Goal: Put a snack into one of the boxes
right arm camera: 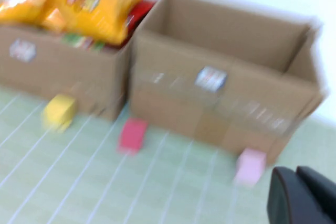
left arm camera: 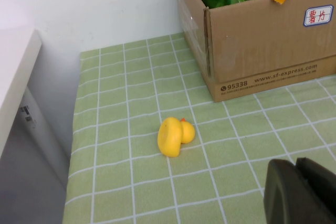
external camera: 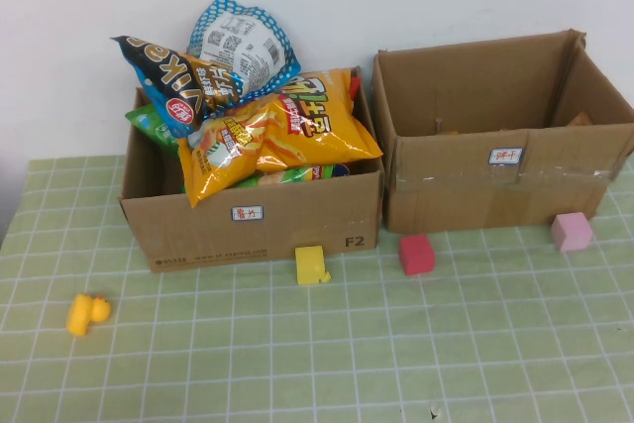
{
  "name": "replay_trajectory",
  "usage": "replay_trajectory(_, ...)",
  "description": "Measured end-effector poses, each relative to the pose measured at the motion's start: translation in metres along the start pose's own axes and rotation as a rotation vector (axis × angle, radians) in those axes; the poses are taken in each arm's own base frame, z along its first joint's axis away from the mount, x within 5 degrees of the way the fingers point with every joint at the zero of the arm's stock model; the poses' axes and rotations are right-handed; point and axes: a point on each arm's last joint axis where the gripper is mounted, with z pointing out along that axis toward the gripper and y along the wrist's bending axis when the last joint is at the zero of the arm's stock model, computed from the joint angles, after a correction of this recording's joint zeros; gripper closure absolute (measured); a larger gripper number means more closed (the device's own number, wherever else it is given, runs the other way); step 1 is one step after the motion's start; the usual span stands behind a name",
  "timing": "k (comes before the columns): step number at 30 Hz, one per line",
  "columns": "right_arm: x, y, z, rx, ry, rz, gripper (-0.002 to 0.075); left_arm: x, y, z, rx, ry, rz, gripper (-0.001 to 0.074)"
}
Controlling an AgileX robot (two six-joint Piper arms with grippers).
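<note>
Snack bags (external camera: 260,121) are filling the left box (external camera: 253,220).
I am seeing the left gripper (left arm camera: 302,192) and right gripper (right arm camera: 303,196) hanging well short of that box, jaws closed.

Two boxes stand side by side at the back of the worktop (external camera: 495,344). The left box (external camera: 253,220) is heaped with snack bags (external camera: 267,126); the right box (external camera: 500,146) holds none. Three blocks (external camera: 416,254) lie before the boxes, and a duck toy (external camera: 85,313) lies at front left. The left gripper (left arm camera: 302,192) hangs near the duck toy, the right gripper (right arm camera: 302,198) before the right box.
</note>
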Motion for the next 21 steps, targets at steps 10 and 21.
replay_trajectory(10, 0.058, 0.003, 0.004, 0.154, -0.229, -0.034, 0.0728, 0.000, 0.000, 0.000, 0.000, 0.000, 0.000, 0.0738)
replay_trajectory(21, 0.113, 0.006, 0.009, 0.270, -0.259, 0.031, 0.0728, 0.000, 0.000, 0.000, 0.000, 0.000, 0.000, 0.0738)
